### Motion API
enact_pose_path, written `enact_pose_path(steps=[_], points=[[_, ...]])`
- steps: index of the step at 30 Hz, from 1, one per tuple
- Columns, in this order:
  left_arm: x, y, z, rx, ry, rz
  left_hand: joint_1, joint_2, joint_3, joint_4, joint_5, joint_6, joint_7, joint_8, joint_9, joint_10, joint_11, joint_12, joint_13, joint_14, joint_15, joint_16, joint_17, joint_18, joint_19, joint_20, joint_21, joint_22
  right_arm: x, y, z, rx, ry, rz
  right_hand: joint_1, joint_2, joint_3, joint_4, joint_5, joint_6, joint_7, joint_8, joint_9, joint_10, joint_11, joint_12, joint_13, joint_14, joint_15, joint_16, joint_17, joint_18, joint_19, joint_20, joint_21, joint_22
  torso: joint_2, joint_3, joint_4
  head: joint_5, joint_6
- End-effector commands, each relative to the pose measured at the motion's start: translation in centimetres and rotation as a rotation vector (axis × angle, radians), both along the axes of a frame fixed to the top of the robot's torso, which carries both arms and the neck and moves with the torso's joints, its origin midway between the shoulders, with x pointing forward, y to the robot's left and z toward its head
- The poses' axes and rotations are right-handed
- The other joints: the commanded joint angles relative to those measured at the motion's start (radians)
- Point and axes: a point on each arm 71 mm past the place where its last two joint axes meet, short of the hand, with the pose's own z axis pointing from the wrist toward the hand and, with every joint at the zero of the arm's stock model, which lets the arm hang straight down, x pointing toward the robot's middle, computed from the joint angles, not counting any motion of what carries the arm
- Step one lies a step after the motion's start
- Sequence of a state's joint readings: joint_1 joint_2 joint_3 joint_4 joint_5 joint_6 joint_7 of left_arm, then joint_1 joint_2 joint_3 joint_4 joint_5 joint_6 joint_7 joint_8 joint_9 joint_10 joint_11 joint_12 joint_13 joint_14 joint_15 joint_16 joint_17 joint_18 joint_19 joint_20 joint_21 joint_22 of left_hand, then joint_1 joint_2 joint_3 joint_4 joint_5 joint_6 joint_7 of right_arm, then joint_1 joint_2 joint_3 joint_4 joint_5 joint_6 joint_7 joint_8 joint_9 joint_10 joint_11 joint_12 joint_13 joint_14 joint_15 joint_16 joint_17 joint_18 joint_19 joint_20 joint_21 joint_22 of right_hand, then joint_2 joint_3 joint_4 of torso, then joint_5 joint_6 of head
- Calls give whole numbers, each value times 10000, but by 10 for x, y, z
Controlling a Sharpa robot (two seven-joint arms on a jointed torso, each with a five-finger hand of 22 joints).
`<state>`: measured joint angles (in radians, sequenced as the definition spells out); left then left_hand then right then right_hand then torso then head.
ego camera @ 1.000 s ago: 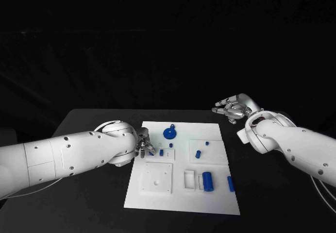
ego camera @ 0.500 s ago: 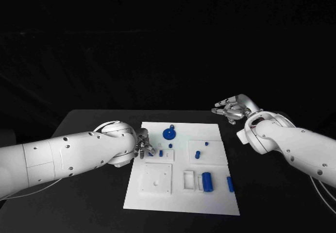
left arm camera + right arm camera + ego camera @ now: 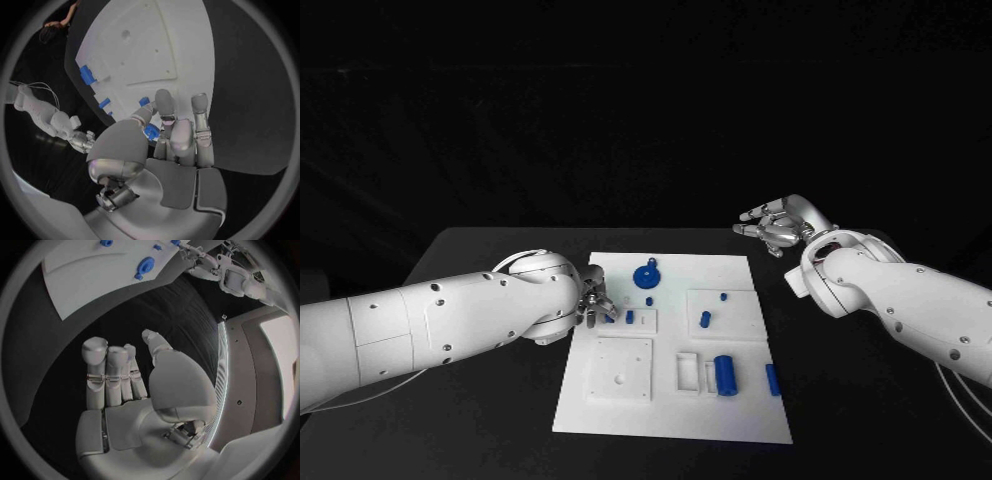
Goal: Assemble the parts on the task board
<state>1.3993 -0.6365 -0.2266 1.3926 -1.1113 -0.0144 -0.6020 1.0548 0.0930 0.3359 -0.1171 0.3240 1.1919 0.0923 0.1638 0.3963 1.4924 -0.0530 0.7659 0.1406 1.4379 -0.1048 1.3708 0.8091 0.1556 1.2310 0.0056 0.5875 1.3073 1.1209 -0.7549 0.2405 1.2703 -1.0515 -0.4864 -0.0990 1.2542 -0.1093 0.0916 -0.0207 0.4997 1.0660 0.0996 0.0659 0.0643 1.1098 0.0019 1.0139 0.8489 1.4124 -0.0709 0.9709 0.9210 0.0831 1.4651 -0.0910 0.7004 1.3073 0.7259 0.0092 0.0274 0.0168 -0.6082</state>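
The white rectangular task board (image 3: pixel 678 400) lies mid-table on the black table (image 3: pixel 488 420), small blue parts on it. The left hand (image 3: pixel 594 303) sits at the board's left edge, its fingers (image 3: pixel 164 107) closed narrowly around a small blue part (image 3: pixel 150 131), mostly hidden by them. The right hand (image 3: pixel 780 226) hovers beyond the board's far right corner, fingers loosely apart, holding nothing. Since a second ago both hands have barely moved. A blue round knob (image 3: pixel 646 274) lies on the far side of the board.

White task board (image 3: pixel 733 415) w/ blue parts (image 3: pixel 726 375); black table (image 3: pixel 488 420); silver hands, prob. plain, no pattern.
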Motion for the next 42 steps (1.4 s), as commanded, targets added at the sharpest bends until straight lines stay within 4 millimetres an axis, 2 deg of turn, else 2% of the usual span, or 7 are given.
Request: enact_pose_path(steps=[1,10,14,22,26,29,42], points=[[-11,-5,-21,304,1129,-388,153,10,6,70,-66,2209,-1317,5,-20,236,-273,30,11,31,-18,4,-21,92,16,72,-11,197,0,2,0,-68,-38,178,-93,-14,45,-18,66,-24,19,-39,-16,27,-54,22,5,67,-24,-34,12,183,510,-5,-36,817,-3,7,3,-23,22],[-11,-7,-22,301,1077,-403,204,-11,-77,201,-265,2191,-1316,10,-18,236,-272,21,-6,26,-20,-15,-73,94,24,73,-26,197,0,3,0,-67,-26,197,-124,-9,77,-66,113,-26,22,-40,-16,29,-53,22,7,69,-24,-41,14,182,510,-6,-29,818,16,-3,6,-50,53],[-11,-8,-22,321,1105,-443,204,-37,-153,329,-354,2181,-1318,16,-14,236,-271,22,-17,24,-20,-21,-94,86,27,67,-39,197,0,3,0,-68,-22,202,-124,-9,77,-66,113,-26,22,-40,-16,29,-53,22,7,69,-24,-41,14,182,510,-6,-29,818,2,-14,7,-62,11],[-11,-9,-22,333,1120,-468,211,-152,-288,495,-473,2164,-1323,18,-13,236,-272,12,-34,21,-20,-36,-130,74,29,63,-66,196,0,3,0,-72,-18,201,-124,-9,77,-66,113,-26,22,-40,-16,29,-53,22,7,69,-24,-41,14,182,510,-6,-29,818,1,-8,14,-61,-38],[-11,-9,-22,343,1128,-466,254,-215,-351,622,-535,2159,-1325,21,-13,236,-273,10,-44,18,-23,-41,-147,67,38,53,-76,198,0,3,0,-73,-17,201,-124,-9,77,-66,113,-26,22,-40,-16,29,-53,22,7,69,-24,-41,14,182,510,-6,-29,818,-3,-15,10,-102,52],[-10,-8,-22,356,1135,-453,232,-256,-406,699,-615,2161,-1329,25,-12,236,-274,7,-48,17,-25,-44,-155,64,38,51,-82,197,0,3,0,-74,-20,197,-124,-9,77,-66,113,-26,22,-40,-16,29,-53,22,7,69,-24,-41,14,182,510,-6,-29,818,-4,-6,8,-86,6],[-10,-7,-22,375,1151,-436,123,-415,-479,814,-454,2145,-1331,21,-14,236,-274,-4,-57,13,-29,-58,-182,49,38,34,-100,197,0,2,0,-76,-22,194,-124,-9,77,-66,113,-26,22,-40,-16,29,-53,22,7,69,-24,-41,14,182,510,-6,-29,818,3,-8,14,-80,31]])
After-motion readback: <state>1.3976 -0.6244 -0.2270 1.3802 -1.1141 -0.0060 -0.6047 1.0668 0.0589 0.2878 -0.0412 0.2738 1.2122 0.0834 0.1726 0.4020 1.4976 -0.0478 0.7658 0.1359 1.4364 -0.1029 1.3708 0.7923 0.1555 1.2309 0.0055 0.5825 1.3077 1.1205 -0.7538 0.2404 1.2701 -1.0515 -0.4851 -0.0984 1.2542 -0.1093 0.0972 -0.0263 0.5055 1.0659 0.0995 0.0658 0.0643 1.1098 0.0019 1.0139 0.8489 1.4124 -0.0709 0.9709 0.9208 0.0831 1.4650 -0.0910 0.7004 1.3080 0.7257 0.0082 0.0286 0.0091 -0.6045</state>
